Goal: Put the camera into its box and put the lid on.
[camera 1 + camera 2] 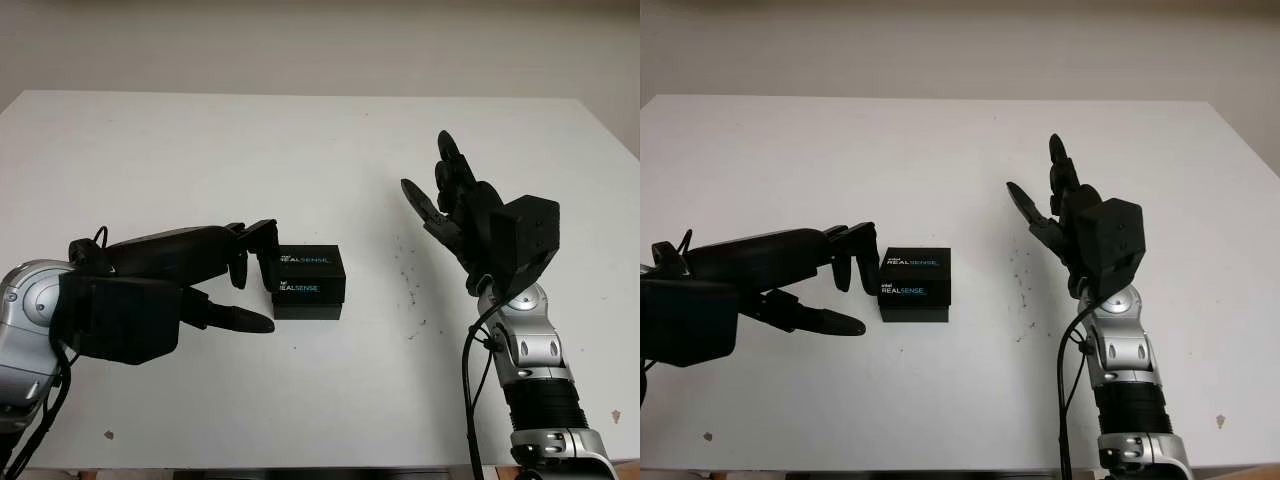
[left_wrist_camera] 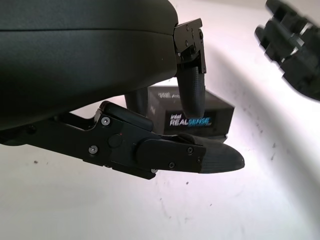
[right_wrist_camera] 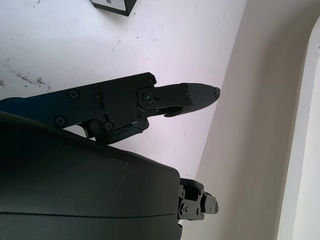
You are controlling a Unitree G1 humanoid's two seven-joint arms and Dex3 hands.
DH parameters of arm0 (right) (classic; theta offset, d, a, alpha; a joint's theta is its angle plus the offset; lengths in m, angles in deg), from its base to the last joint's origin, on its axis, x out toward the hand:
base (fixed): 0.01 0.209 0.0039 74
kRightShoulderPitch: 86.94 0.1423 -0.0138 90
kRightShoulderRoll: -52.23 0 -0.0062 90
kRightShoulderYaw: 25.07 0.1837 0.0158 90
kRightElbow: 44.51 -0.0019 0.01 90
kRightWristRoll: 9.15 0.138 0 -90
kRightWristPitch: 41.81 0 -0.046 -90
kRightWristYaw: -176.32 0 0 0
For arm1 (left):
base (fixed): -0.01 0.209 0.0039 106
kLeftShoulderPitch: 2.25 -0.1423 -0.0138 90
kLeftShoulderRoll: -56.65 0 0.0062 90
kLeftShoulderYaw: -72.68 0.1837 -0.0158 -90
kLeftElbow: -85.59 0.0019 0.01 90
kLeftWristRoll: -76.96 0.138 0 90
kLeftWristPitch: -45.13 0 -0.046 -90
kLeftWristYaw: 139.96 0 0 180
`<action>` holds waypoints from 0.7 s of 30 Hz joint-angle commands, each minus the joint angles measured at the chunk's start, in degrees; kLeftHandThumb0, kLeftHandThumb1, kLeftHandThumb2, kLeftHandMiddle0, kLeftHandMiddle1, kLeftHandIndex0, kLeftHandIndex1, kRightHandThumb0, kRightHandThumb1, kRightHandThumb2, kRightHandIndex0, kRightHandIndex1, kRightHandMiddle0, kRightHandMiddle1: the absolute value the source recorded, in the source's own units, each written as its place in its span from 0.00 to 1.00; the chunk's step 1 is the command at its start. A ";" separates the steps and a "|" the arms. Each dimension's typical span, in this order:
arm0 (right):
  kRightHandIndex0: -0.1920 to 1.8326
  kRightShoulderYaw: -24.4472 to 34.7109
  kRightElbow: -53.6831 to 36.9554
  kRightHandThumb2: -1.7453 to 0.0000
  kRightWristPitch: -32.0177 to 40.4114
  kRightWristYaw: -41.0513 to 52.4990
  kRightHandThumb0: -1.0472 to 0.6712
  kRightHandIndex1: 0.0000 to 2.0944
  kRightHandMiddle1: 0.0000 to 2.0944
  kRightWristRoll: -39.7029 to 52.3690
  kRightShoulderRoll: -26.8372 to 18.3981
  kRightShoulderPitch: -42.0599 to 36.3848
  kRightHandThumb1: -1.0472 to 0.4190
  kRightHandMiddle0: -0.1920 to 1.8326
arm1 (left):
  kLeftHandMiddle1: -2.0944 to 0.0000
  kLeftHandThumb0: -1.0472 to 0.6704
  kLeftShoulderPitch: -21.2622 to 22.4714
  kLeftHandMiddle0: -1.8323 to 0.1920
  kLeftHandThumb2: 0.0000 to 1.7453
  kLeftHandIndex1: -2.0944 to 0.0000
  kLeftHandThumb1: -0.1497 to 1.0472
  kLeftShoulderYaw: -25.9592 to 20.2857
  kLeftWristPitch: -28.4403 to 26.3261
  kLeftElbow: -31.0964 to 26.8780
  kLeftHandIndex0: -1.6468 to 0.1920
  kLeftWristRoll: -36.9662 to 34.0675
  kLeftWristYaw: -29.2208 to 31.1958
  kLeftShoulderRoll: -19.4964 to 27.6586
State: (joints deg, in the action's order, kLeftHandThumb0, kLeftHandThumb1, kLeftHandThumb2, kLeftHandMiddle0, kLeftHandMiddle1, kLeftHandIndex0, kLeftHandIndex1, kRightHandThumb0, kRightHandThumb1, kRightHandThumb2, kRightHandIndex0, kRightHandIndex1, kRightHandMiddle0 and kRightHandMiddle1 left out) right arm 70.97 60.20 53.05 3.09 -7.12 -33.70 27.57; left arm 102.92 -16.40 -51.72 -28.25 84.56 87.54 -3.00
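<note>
Box (image 1: 309, 283), lid (image 1: 311, 264) on, sits mid-table (image 1: 300, 150). We see left hand (image 1: 235, 285) just beside its left face, fingers apart, holding nothing. Long axis runs L–R. Right hand (image 1: 450, 205) raised, open, well apart. Left hand nearer.

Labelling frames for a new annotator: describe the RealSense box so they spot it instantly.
On the white table, look just left of centre, between the two black hands. The box is small and black, its lid slightly askew, right at the left hand fingertips. It carries white and blue RealSense lettering.
</note>
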 commanded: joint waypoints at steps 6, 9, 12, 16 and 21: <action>0.02 -0.05 -1.16 0.86 0.21 0.13 0.36 0.02 0.03 0.66 0.13 0.46 0.00 0.04 | 0.71 0.19 1.23 0.93 0.15 0.70 1.00 -1.99 4.33 4.33 0.93 4.23 -13.74 -5.51; 0.02 -0.25 -1.55 0.86 0.31 0.09 0.36 0.02 0.03 0.43 0.04 0.39 0.00 0.04 | 0.94 0.18 5.46 0.88 0.14 0.90 1.00 -0.29 4.23 9.48 0.90 5.89 -15.97 -7.01; 0.03 -0.57 -2.03 0.86 0.44 -0.29 0.35 0.03 0.03 -0.14 -0.05 0.40 0.00 0.04 | 0.98 0.19 9.98 0.90 0.10 0.94 1.00 1.84 0.67 13.73 0.91 7.50 -16.40 -8.73; 0.04 -0.92 -2.05 0.87 -0.30 -0.81 0.35 0.03 0.03 -1.13 -0.25 0.86 0.00 0.05 | 0.97 0.16 15.26 0.88 0.06 0.95 1.00 4.86 -0.94 20.19 0.90 9.53 -17.01 -10.93; 0.04 -1.09 -2.72 0.88 0.83 -0.60 0.34 0.03 0.03 -1.32 -0.60 2.55 0.00 0.06 | 0.99 0.09 20.30 0.93 0.07 0.99 1.00 9.52 -4.38 24.92 0.97 11.49 -11.99 -11.11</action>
State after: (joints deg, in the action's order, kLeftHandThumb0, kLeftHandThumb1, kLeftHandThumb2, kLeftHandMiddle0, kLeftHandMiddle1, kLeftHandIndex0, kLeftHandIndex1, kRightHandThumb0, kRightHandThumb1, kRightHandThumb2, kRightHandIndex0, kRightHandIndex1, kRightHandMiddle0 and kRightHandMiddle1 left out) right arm 69.89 59.06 53.50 2.47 -8.34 -33.72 28.31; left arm 121.14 -7.97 -55.67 -4.08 95.73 74.75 -13.96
